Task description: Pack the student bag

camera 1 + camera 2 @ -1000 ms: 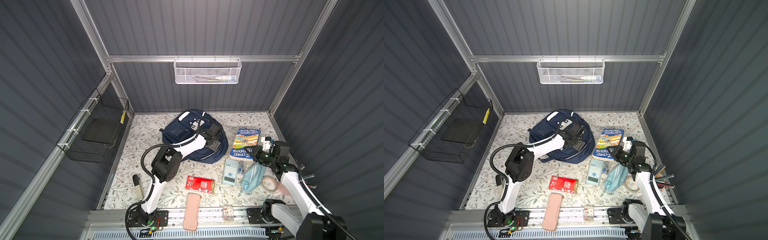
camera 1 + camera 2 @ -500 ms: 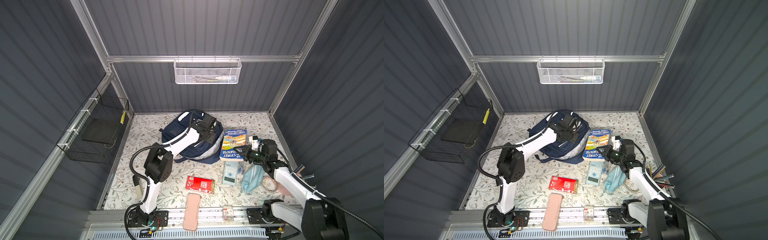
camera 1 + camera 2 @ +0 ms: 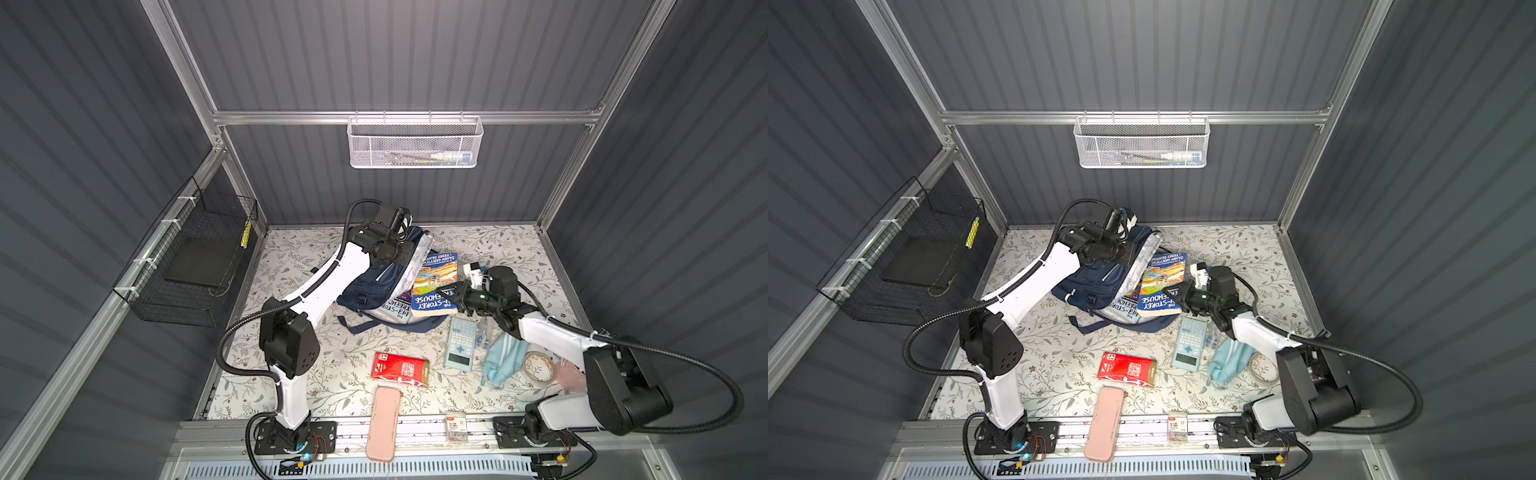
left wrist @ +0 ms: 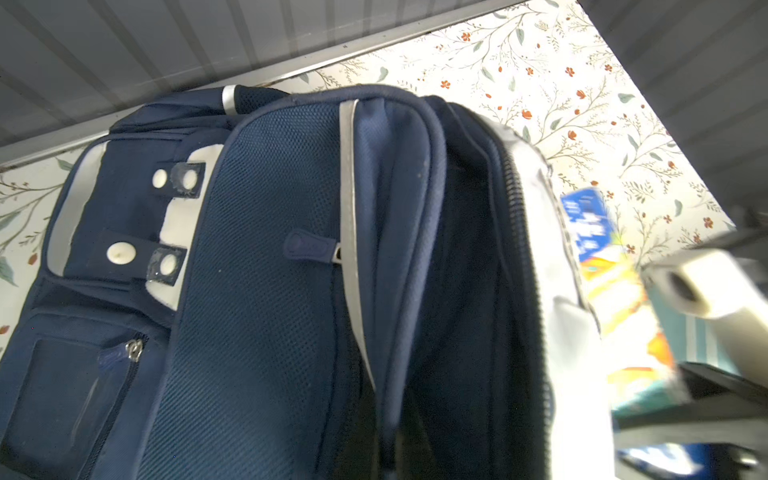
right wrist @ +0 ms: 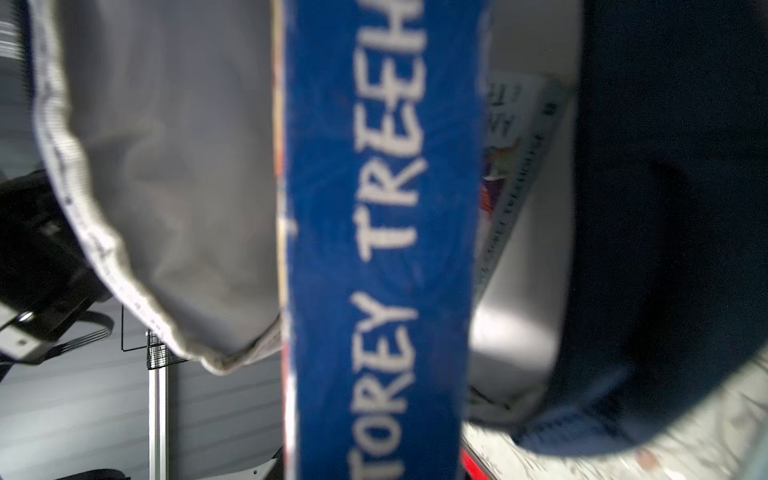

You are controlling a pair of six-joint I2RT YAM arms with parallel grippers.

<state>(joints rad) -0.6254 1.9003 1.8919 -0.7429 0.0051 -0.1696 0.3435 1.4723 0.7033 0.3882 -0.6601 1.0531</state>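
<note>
The student bag [image 3: 370, 286] is seen lying at back-centre of the floral table [image 3: 332, 374], with the main compartment gaping to the right and the grey lining exposed. One book [image 3: 395, 311] is lodged in the mouth. The raised upper lip of the opening is pinched by the left gripper [image 3: 406, 254], jaws fully closed on the fabric. The fingers themselves are hidden in every view. A blue book [image 3: 434, 286] is clamped at its near corner by the right gripper [image 3: 452, 296], jaws part open around its thickness. Its far end is laid over the bag mouth, and the right wrist view is filled by its spine [image 5: 382, 249]. In front, apart from the bag, are set: calculator [image 3: 460, 343], light-blue pouch [image 3: 503, 359], tape roll [image 3: 539, 368], red packet [image 3: 400, 369]. A pink case [image 3: 383, 423] is laid across the front rail.
</note>
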